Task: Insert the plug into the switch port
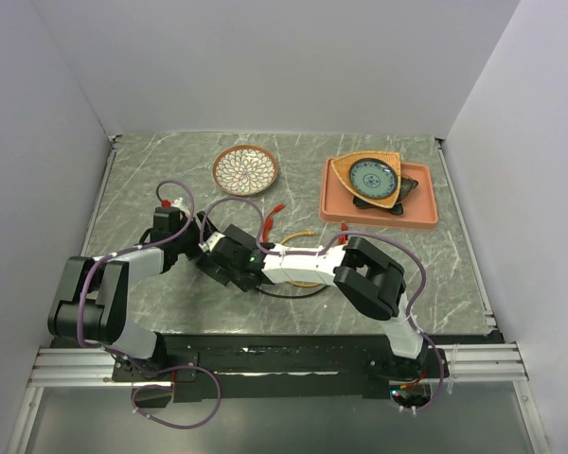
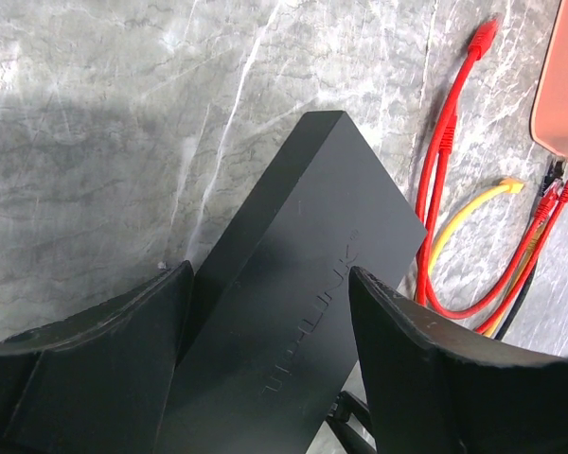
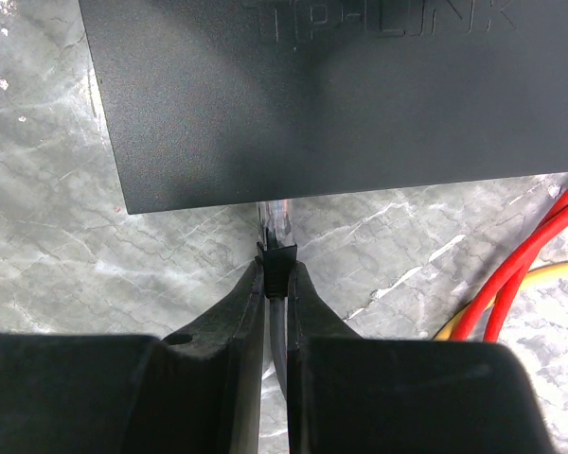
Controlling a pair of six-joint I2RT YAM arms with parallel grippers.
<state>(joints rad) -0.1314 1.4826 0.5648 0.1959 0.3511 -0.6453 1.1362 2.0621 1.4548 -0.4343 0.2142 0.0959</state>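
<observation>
The switch (image 2: 303, 246) is a flat matte-black box with raised lettering, lying on the marble table. My left gripper (image 2: 270, 272) straddles it with jaws wide: the left finger (image 2: 123, 359) rests against its long side and the right fingertip (image 2: 388, 312) sits at its other edge. In the right wrist view the switch (image 3: 312, 95) fills the top. My right gripper (image 3: 276, 270) is shut on the black boot of the plug (image 3: 275, 222). The plug's clear tip meets the switch's near edge. The ports themselves are hidden.
Red cables (image 2: 435, 189) and a yellow cable (image 2: 473, 203) lie just beyond the switch on its right. An orange tray (image 1: 417, 203) with a patterned bowl (image 1: 371, 177) stands at the back right. A round patterned plate (image 1: 246, 170) sits at the back centre.
</observation>
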